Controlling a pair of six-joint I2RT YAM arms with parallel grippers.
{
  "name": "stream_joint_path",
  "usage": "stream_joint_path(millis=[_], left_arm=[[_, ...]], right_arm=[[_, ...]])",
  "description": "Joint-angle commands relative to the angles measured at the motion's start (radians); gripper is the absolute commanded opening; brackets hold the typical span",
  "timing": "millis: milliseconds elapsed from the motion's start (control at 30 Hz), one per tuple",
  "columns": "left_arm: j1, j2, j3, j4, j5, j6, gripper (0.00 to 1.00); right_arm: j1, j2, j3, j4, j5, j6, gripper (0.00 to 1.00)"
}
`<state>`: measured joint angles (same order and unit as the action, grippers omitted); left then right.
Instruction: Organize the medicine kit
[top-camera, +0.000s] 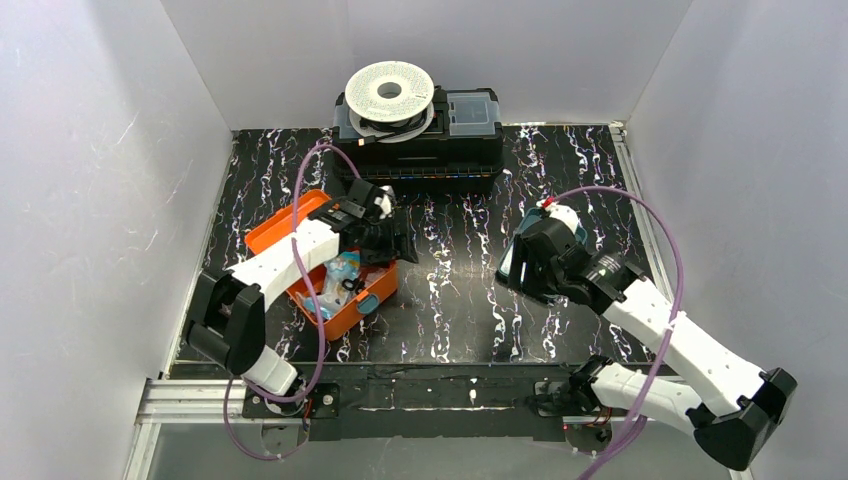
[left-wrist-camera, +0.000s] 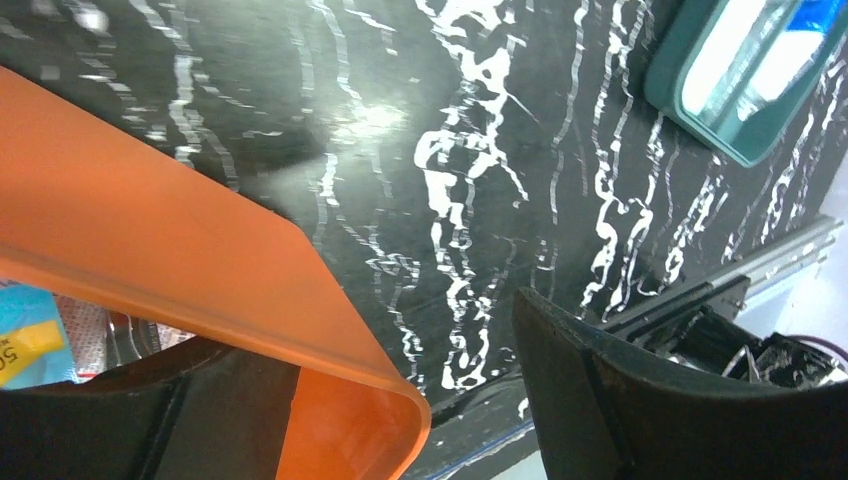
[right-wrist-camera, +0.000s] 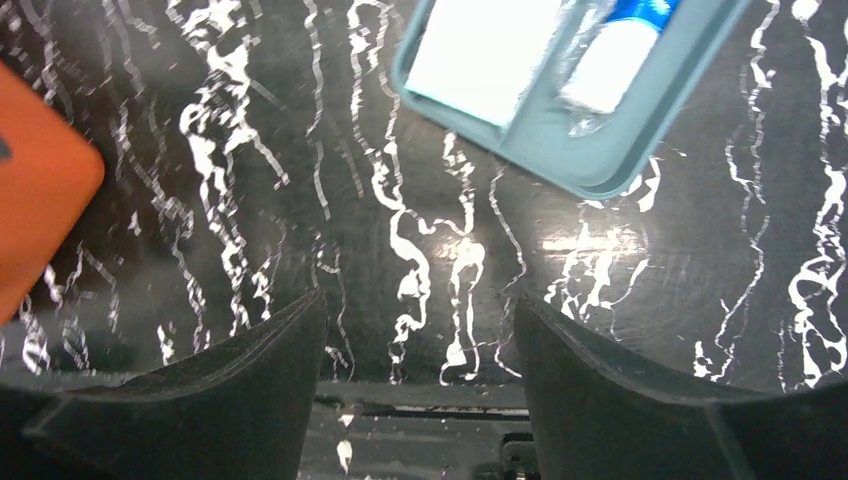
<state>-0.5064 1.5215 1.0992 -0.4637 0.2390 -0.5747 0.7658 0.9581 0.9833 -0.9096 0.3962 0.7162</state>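
Left fingers (left-wrist-camera: 640, 400) stand apart, straddling the orange wall of the open medicine kit (top-camera: 272, 232) at the left of the bench (top-camera: 460, 300); right fingers (right-wrist-camera: 620, 390) spread, empty, near the teal tray (right-wrist-camera: 560, 150).

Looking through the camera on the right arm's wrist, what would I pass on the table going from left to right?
Orange medicine kit box → white packet in the teal tray → blue-and-white tube in the tray's next compartment.
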Motion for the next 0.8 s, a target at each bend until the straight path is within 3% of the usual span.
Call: stream_joint_path(millis=[0, 467, 767], left_arm=[[-0.089, 0.017, 0.051, 0.059, 0.007, -0.07, 0.71], [-0.223, 0.169, 0.178, 0.204, -0.007, -0.247, 0.71], [-0.324, 0.3, 0.32, 0.225, 0.009, -0.276, 0.7]], right_arm=[[-0.094, 0.036, -0.003, 0.04, 0.009, -0.02, 0.74], [-0.377, 0.209, -0.023, 0.201, -0.122, -0.065, 0.66], [-0.463, 0.361, 0.002, 0.269, -0.144, -0.083, 0.6]])
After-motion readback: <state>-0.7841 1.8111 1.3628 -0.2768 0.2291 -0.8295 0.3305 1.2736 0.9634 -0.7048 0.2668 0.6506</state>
